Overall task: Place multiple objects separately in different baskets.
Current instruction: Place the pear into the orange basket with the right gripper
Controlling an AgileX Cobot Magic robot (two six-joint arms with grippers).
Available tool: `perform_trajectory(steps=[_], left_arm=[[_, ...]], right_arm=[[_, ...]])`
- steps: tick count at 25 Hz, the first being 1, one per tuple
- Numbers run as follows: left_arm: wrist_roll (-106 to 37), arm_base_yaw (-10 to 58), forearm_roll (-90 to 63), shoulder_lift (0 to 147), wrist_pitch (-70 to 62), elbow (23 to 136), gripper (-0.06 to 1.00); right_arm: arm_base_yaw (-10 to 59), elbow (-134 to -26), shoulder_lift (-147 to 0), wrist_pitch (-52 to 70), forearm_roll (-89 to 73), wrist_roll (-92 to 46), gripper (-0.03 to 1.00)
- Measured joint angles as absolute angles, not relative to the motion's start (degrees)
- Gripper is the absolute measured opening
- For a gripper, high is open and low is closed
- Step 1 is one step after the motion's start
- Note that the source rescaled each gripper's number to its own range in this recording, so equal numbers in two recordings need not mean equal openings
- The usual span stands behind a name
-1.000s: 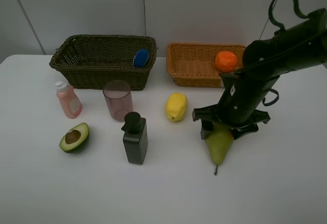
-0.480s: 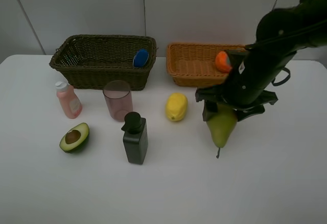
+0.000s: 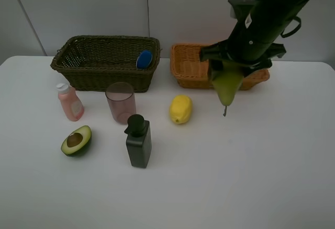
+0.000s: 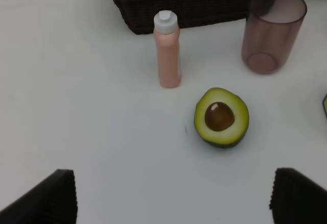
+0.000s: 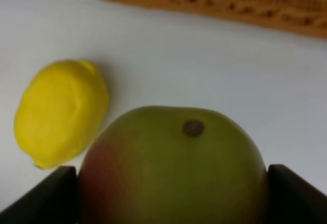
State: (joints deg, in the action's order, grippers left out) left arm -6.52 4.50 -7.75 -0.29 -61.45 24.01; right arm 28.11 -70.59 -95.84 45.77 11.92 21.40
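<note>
Gripping pear (image 3: 226,87) stem-down in right hand (image 3: 233,67) just short of tan basket's (image 3: 184,68) front rim, clear of lemon (image 3: 180,109); left hand (image 4: 173,198) spread wide near avocado (image 4: 221,116).

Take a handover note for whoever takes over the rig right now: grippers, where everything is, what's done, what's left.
Right gripper: shut on the pear, held in the air in front of the tan basket, not yet in it.
Left gripper: open, empty.
Done: blue oval object is in the dark basket. The orange is not in view; the arm hides part of the tan basket.
Left, on the table: lemon, avocado half, pink bottle, cup, black pump bottle.
</note>
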Motion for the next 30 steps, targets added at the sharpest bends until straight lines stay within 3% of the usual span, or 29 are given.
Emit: perform_trajectory(steps=[10,30], left_arm=[[-6.52,4.5,-7.75,-0.29,-61.45,24.01,1.0],[-6.52,4.5,-7.75,-0.29,-61.45,24.01,1.0]], right_arm=[[28.11,-79.22,-95.89,44.28,22.34,21.4,0.61],[20.2,-79.3,-107.94,18.89,27.25,21.64,0.61]])
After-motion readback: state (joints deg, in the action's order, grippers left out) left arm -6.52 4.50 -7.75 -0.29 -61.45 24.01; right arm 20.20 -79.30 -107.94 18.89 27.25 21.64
